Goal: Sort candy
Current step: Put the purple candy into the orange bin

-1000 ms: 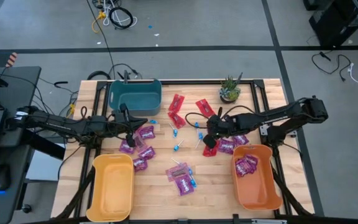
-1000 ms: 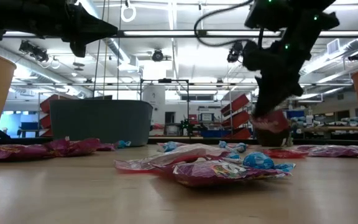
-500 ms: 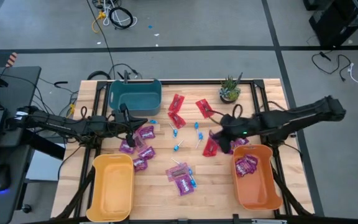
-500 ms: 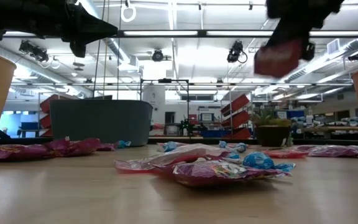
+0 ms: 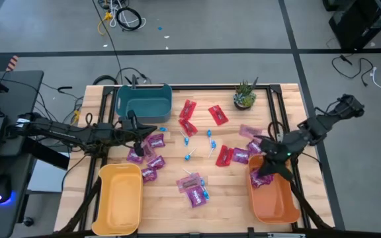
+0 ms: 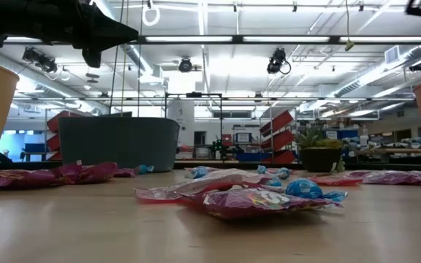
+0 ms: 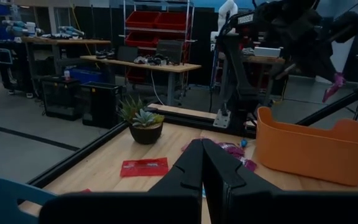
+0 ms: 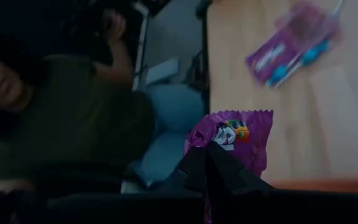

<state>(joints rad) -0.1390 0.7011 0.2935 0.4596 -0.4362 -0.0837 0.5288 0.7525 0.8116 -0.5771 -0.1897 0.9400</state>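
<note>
Swinging away from the middle of the table, the right gripper [image 5: 267, 173] now hangs over the orange bin [image 5: 284, 208], pinched shut on a purple packet [image 8: 238, 138], presumably to drop it with the purple ones already inside. Red packets [image 5: 224, 155], lollipops [image 5: 189, 155] and more purple packets lie scattered on the table [image 5: 227, 198]. By the teal bin [image 5: 144, 100], the left gripper [image 5: 152, 129] waits, clenched and empty.

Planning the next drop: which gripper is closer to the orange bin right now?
Right. The right gripper hangs over the orange bin, shut on a purple packet. The left gripper is across the table by the teal bin.
</note>
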